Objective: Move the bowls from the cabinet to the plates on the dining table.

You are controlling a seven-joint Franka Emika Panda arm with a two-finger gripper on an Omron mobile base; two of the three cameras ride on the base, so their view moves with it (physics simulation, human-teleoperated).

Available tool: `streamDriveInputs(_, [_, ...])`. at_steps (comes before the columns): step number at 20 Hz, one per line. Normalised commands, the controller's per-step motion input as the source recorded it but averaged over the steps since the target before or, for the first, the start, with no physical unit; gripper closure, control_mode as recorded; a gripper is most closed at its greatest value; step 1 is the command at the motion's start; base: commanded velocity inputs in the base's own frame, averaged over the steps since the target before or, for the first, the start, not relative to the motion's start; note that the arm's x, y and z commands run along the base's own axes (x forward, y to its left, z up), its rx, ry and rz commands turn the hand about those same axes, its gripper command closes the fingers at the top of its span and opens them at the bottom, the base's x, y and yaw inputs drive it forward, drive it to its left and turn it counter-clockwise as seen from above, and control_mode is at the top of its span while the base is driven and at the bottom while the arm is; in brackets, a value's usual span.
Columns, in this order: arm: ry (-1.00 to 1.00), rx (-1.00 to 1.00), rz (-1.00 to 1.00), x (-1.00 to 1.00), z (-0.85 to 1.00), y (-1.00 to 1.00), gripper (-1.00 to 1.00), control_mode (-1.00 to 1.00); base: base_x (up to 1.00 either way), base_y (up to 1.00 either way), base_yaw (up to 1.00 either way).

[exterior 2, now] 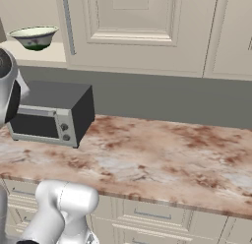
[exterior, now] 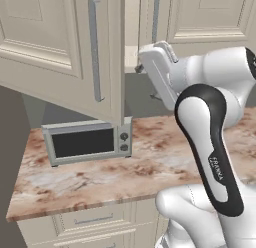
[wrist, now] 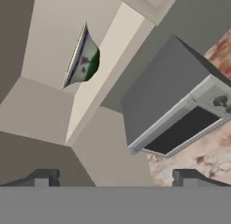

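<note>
A: Hand view: gripper (wrist: pixel 115 177) spread wide, empty; cream-white bowl (wrist: pixel 82 57) sits on the cabinet (wrist: pixel 43 42) shelf, well apart.
B: Risk: a rolled approach may clip the open door (exterior: pixel 60 47) or microwave (wrist: pixel 167 114).

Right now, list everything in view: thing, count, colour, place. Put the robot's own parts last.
Bowl: one, cream-white with a dark green base, on the shelf of the open cabinet.
Cabinet: one run of cream wall units with raised-panel doors and grey bar handles; one door stands open, above the microwave.
Microwave: one, grey with a dark door, on the counter below the bowl.
Counter: one, pink-brown marbled stone, with cream drawer fronts beneath.
Backsplash wall: grey, between counter and cabinets.
Arm: one, white with dark joints, raised in front of the cabinet.
Gripper: one, dark fingertips wide apart, holding nothing, aimed towards the bowl.
</note>
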Motion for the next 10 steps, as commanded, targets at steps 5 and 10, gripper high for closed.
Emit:
streamDriveInputs(5, [0.02,0.01,0.08,0.2,0.0,0.33,-1.0,-1.0,0.0,0.0,0.0])
streamDriveInputs(10, [0.04,0.0,0.07,0.27,0.0,0.31,-1.0,-1.0,0.0,0.0,0.0])
